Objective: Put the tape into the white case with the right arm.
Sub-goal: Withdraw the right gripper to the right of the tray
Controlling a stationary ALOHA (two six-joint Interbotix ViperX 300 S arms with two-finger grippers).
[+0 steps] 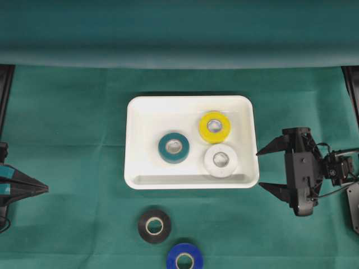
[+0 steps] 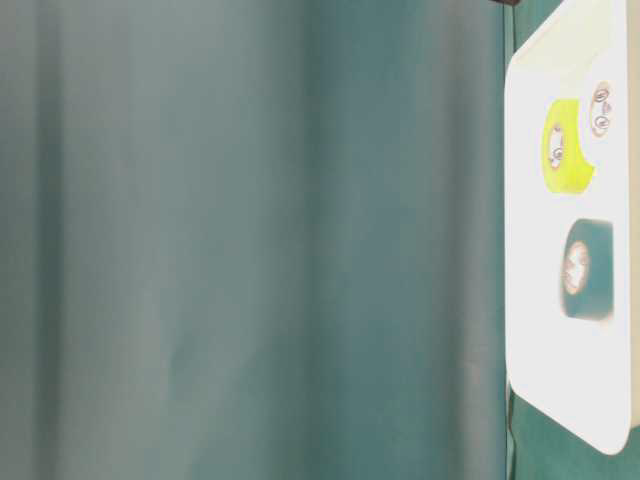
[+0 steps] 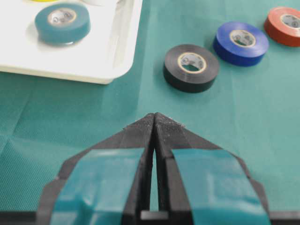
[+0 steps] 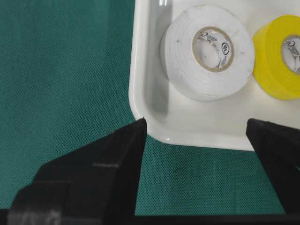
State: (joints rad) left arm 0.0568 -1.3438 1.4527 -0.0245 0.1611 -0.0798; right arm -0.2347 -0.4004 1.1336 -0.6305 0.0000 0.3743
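At the counter's left edge the left pincer [image 1: 44,189] is closed on nothing. The white case [image 1: 140,174] sits mid-counter holding teal [image 1: 173,147], yellow [image 1: 215,126] and white tape [image 1: 220,159]; black tape [image 1: 154,226] and blue tape [image 1: 184,258] lie near the front edge. The right pincer [image 1: 262,168] gapes empty, seemingly just clear of the case.

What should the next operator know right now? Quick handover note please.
Right tool: open, empty, just off the right edge of the white case.
Left tool: shut, empty, parked at the left edge of the table.
In the case: teal tape roll, yellow tape roll, white tape roll, all lying flat.
On the cloth in front of the case: black tape roll, blue tape roll, and a red tape roll seen only by the left wrist camera.
Done: three rolls placed. Left: the black, blue and red rolls, with the right arm.
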